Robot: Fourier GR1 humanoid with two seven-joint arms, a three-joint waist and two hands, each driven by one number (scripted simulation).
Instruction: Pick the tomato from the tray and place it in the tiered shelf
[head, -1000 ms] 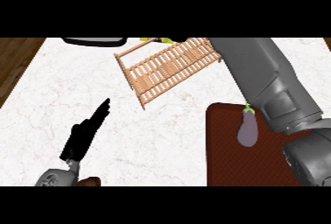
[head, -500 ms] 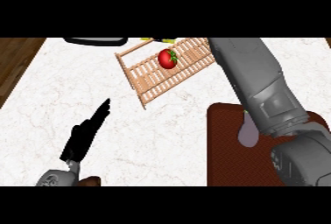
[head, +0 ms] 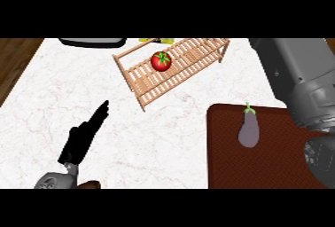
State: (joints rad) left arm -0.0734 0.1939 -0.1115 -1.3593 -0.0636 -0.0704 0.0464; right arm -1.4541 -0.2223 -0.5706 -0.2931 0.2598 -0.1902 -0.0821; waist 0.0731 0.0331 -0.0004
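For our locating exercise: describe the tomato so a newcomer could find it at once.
Look at the far side of the white marble counter, where a slatted wooden tiered shelf sits. The tomato rests on its slats: round, red, green-stalked, unlike the purple eggplant on the brown tray.

The left hand (head: 82,137) is matte black, slim and flat-sided, its fingers tapering to a narrow dark tip. At its base it joins a short, rounded wrist piece in light grey metal, with small round recesses on the face. The right forearm (head: 297,75) is a thick grey tube with a smooth, slightly glossy shell, narrowing towards a ridged collar. Below the collar sits a darker grey, rounded segment with a finely speckled surface.
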